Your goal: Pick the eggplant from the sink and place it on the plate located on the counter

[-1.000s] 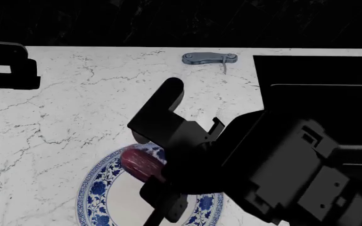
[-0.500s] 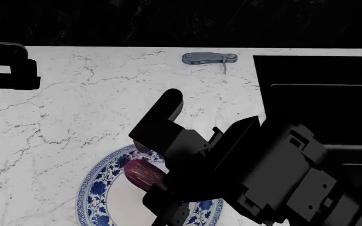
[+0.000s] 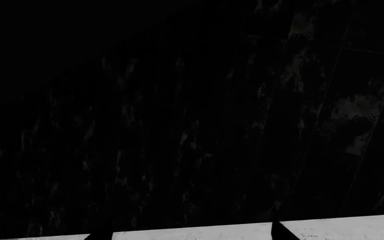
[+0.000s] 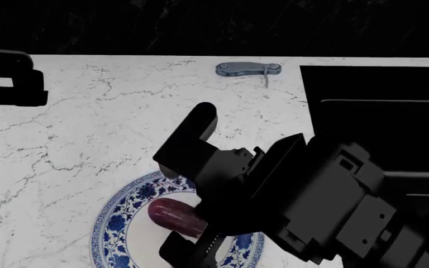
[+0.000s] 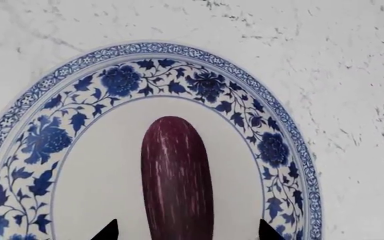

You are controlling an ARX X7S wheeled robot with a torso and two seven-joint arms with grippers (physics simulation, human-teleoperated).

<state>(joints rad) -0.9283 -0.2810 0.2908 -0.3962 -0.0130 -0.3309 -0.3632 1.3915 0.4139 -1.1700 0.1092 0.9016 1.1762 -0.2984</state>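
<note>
eggplant position: the eggplant (image 5: 176,180) is lying in the white middle of the plate (image 5: 272,150), well inside the blue floral rim; whether it is resting on the surface or hanging just above it I cannot tell

long axis: in the right wrist view the eggplant is running straight out from between the two dark fingertips (image 5: 267,232), its rounded end pointing away from them; the stem end is hidden below the frame edge

direction from the fingers: the eggplant is sitting on the centre line between the tips, with a strip of bare plate showing on either side of it

right fingers: the right gripper (image 4: 192,237) is hovering over the plate in the head view; the tips are standing apart from the eggplant's flanks, so I am judging them spread and no longer pinching it

left fingers: the left gripper (image 3: 185,235) is facing a dark wall with only two tips showing at the picture's edge, set wide apart with nothing between them

nearer arm: the right one is right over the plate; the left is idling well apart at the bench (image 4: 87,111) edge

sink: the sink (image 4: 379,84) is lying at the right of the bench, beyond the right arm

coming move: judging from this, the fingers are needing to back away along the eggplant's own axis, lifting clear so as not to nudge it sideways
</note>
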